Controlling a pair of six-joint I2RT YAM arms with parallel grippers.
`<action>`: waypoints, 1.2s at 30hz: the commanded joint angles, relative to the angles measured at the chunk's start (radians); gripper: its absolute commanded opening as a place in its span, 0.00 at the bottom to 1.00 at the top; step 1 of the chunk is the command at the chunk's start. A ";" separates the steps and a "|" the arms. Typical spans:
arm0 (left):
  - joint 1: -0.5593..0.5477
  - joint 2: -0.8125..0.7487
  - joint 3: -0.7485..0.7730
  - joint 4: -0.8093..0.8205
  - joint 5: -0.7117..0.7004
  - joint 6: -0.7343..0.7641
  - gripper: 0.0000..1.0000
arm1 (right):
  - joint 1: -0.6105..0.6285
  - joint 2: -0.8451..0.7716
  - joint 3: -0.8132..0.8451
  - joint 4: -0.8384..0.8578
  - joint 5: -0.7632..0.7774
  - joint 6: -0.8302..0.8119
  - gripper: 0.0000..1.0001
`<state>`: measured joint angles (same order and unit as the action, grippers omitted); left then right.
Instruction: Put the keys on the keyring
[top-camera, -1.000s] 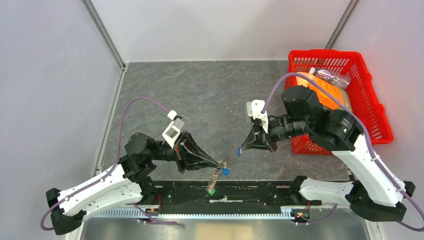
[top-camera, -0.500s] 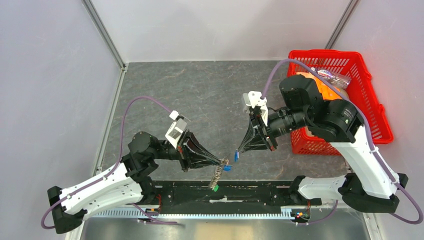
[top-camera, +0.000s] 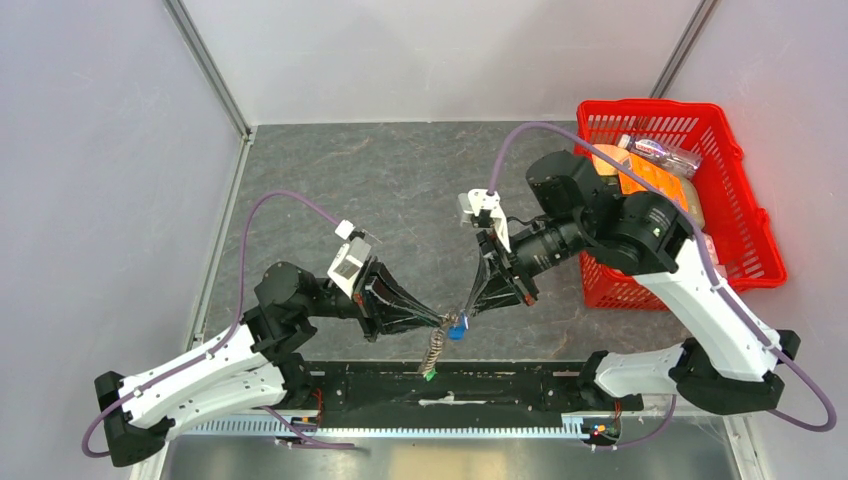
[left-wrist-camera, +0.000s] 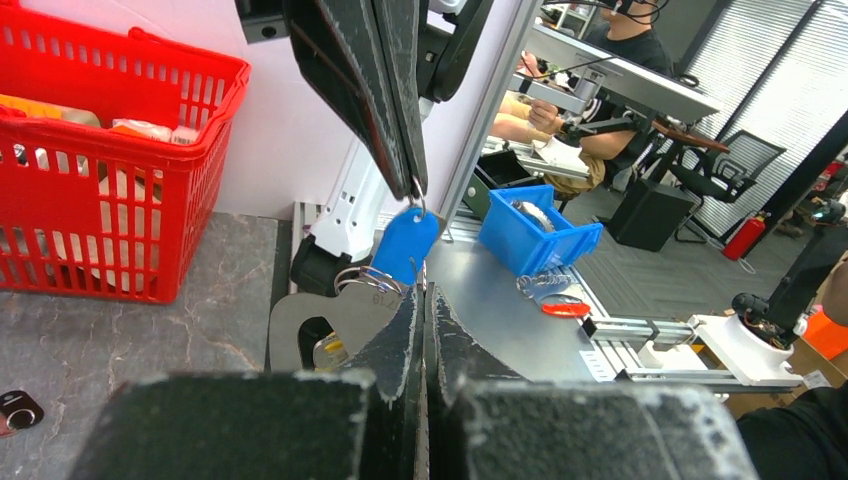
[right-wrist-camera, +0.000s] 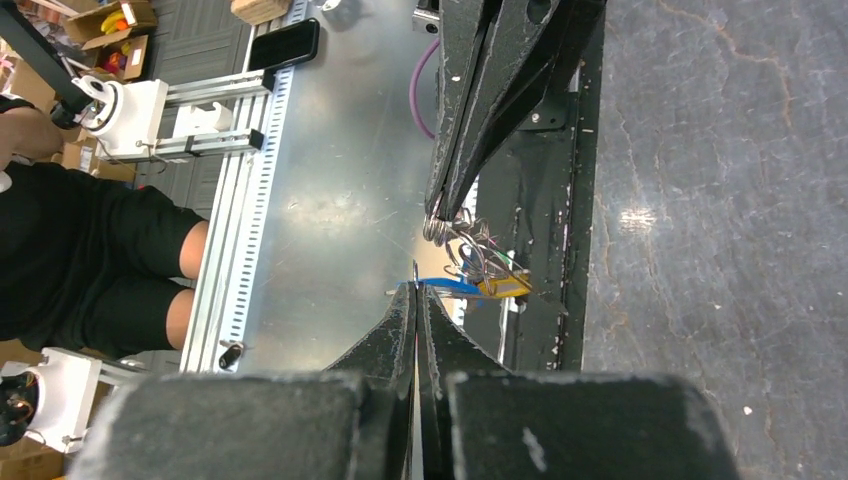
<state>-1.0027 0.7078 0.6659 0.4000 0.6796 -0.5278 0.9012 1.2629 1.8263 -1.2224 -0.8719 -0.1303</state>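
Grey tabletop (right-wrist-camera: 720, 200): right wrist shows yellow key (right-wrist-camera: 507, 288) by keyring (right-wrist-camera: 438, 230), blue key (right-wrist-camera: 445, 285).

- We see the keyring (right-wrist-camera: 437, 230) as silver wire coils held off the table, pinched at the closed tips of the left gripper (top-camera: 438, 321).
- Below it a short twisted metal chain (top-camera: 432, 350) hangs straight down and ends in a small bright green tag (top-camera: 425, 379).
- We make out a blue-headed key (left-wrist-camera: 405, 245) gripped in the closed tips of the right gripper (top-camera: 464, 313), its blue head hanging just beside the ring; we cannot tell whether they touch.
- A yellow-capped key (right-wrist-camera: 505, 288) lies close under the ring among thin wire loops. We cannot tell whether it is threaded on.
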 joint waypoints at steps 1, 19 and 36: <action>0.001 -0.002 0.054 0.073 -0.011 0.042 0.02 | 0.025 0.014 -0.010 0.062 -0.014 0.032 0.00; 0.002 -0.008 0.055 0.108 0.026 0.009 0.02 | 0.068 0.037 0.007 0.065 0.101 0.021 0.00; 0.001 0.015 0.055 0.142 0.047 -0.026 0.02 | 0.090 0.059 0.055 0.097 0.108 0.010 0.00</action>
<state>-1.0027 0.7223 0.6781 0.4545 0.6945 -0.5251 0.9825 1.3106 1.8278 -1.1748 -0.7876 -0.0990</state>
